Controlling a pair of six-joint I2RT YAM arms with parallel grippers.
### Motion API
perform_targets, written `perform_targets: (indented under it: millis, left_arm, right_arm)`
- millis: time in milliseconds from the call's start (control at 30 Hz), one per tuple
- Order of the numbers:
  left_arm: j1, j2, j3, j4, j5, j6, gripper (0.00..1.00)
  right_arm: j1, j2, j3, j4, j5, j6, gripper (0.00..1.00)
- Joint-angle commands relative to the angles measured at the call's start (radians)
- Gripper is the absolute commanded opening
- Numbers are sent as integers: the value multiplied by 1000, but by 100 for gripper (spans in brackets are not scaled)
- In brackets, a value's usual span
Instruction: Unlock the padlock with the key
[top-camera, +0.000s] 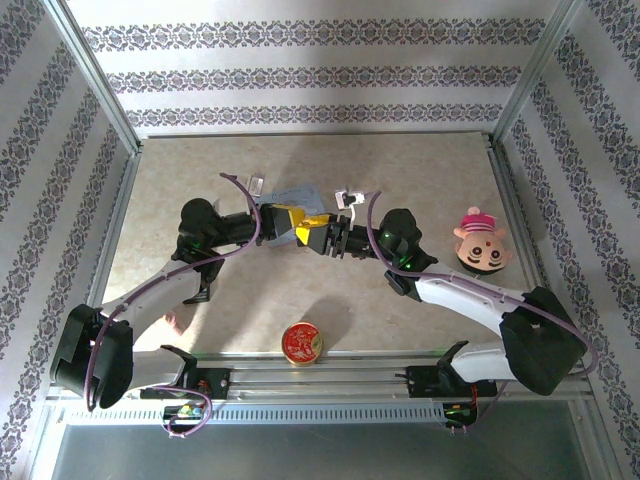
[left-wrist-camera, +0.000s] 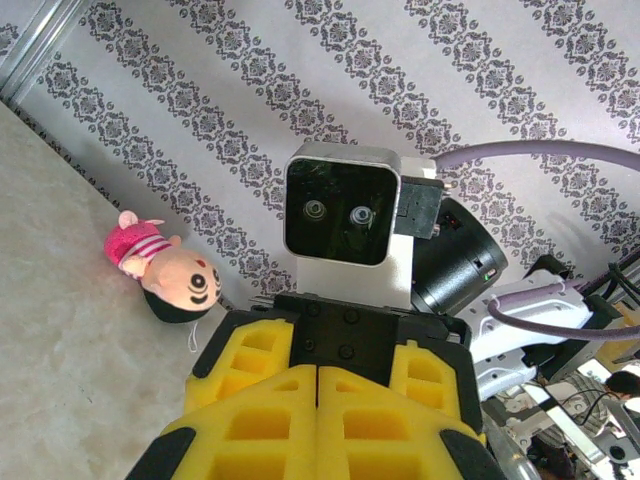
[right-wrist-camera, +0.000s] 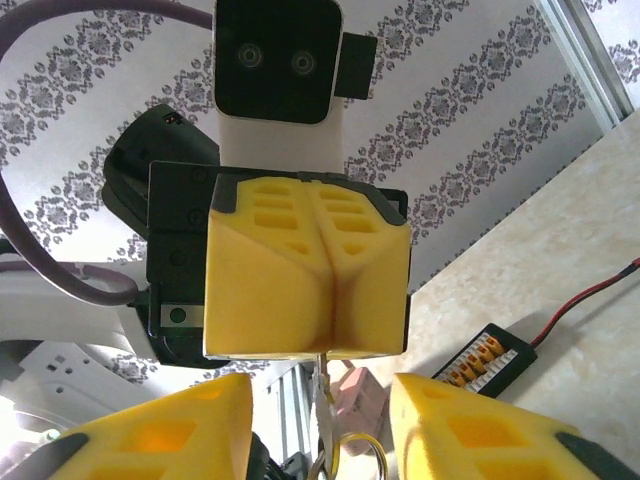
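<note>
Two hands meet tip to tip over the middle of the desk (top-camera: 420, 160), and we look at each from the other's wrist. The left hand (right-wrist-camera: 322, 300) is closed, its two yellow pads pressed flat together along one seam. From the bottom of that seam a thin silvery strip pokes out, which we take for the key (right-wrist-camera: 323, 405); it hangs down to a small ring (right-wrist-camera: 352, 455). So the left hand pinches the key by its upper end. The right hand (right-wrist-camera: 320, 385) stands open, its fingers (right-wrist-camera: 170, 430) well apart on either side of the key and ring, touching neither as far as we can tell. From above, we see a pale blue sheet (top-camera: 298, 193) lying on the desk just behind the two hands, partly hidden by them. A round red-and-gold tin (top-camera: 301, 343) sits near the front edge of the desk, and a small doll (top-camera: 482, 243) in pink stripes lies well off to the right. A black connector strip (right-wrist-camera: 487, 355) with a red wire rests on the desk
</note>
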Motion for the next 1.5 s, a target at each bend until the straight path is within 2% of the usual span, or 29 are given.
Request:
perform_targets:
  millis: [0, 500, 1067, 1200, 1467]
  left_arm:
    - [14, -14, -18, 70, 19, -9, 0]
    - [32, -27, -28, 66, 5, -9, 0]
    - [42, -35, -28, 74, -10, -14, 0]
    - [44, -36, -31, 75, -15, -14, 0]
    - [54, -42, -39, 74, -33, -18, 0]
  right_arm:
    - [10, -2, 23, 80, -26, 7, 37]
    - [-5, -29, -18, 77, -10, 8, 21]
    - [-7, -20, -29, 74, -13, 19, 19]
    - [-8, -18, -28, 74, -17, 18, 12]
    - [-14, -24, -40, 76, -9, 23, 8]
